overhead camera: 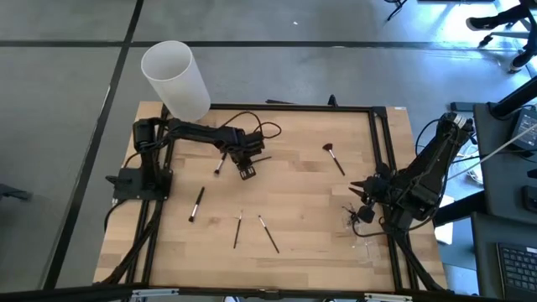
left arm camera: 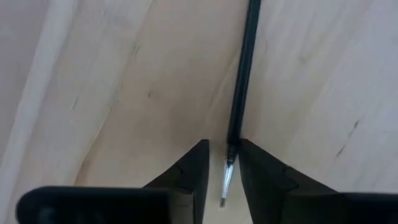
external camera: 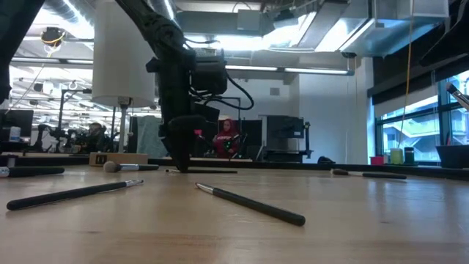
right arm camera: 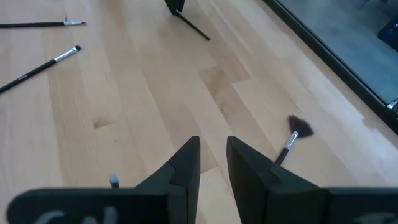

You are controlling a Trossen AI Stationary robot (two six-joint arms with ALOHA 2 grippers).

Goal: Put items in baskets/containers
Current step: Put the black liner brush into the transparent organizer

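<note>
Fingers of the left gripper (left arm camera: 222, 163) stand slightly apart astride a thin black brush (left arm camera: 241, 93) lying flat on the wooden table (overhead camera: 302, 197), its metal collar and tip in the gap; contact can't be told. Right gripper (right arm camera: 212, 163) waits raised at the table's right edge, fingers slightly parted and empty, fan brush (right arm camera: 293, 138) just beside them. Other brushes (overhead camera: 237, 228) lie scattered mid-table; clear container (overhead camera: 361, 247) sits near the right front corner.
</note>
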